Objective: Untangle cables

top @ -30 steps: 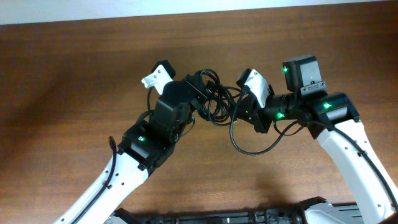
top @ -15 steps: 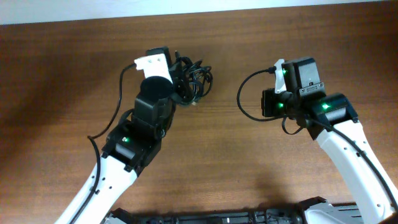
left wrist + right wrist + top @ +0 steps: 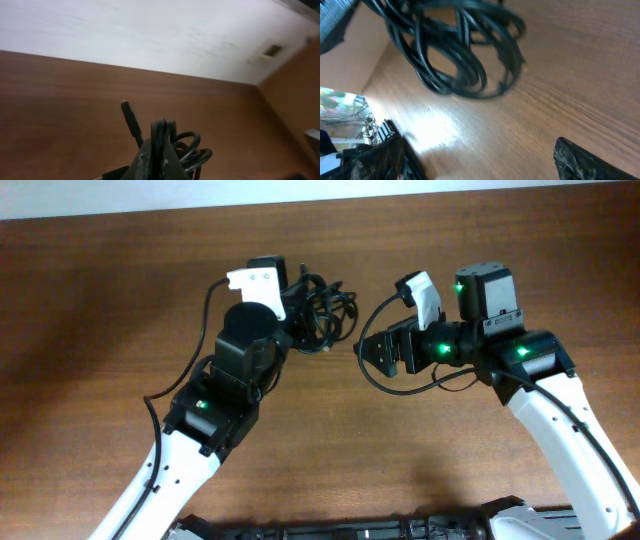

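While the cables [image 3: 325,315] are bunched in a tangle of loops over the far middle of the table [image 3: 100,330], they are gripped by the left gripper [image 3: 292,328], whose jaws are pressed shut on the bundle. Just to the right of the tangle, the right gripper [image 3: 378,352] is turned toward it with jaws spread wide and nothing caught between them; one plug end [image 3: 125,106] is seen sticking up
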Robot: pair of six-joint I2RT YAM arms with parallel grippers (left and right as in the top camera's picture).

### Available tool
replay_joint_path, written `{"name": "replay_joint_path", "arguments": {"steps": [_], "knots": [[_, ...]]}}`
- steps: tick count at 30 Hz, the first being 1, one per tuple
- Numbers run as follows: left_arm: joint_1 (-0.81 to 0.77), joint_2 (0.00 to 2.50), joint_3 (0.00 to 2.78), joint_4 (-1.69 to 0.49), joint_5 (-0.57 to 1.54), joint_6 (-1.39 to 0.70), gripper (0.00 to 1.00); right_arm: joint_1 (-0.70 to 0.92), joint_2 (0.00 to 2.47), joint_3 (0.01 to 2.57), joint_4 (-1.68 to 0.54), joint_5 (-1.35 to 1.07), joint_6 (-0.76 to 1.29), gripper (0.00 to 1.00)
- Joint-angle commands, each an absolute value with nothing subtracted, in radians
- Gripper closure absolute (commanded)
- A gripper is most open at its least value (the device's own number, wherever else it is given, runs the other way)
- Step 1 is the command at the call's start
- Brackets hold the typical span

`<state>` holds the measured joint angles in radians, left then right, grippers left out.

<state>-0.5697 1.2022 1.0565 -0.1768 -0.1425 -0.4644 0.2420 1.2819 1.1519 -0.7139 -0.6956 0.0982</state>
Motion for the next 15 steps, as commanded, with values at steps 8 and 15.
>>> {"name": "replay_joint_path", "arguments": {"steps": [8, 15], "knots": [[-0.573, 1.179, 1.076, -0.189, 0.143, -0.149, 1.0, 0.242, 1.27, 1.148, -0.622, -0.722, -0.096, 0.1], [-0.573, 1.179, 1.076, -0.186, 0.255, -0.07, 1.0, 0.242, 1.27, 1.148, -0.623, -0.722, -0.337, 0.17]]}}
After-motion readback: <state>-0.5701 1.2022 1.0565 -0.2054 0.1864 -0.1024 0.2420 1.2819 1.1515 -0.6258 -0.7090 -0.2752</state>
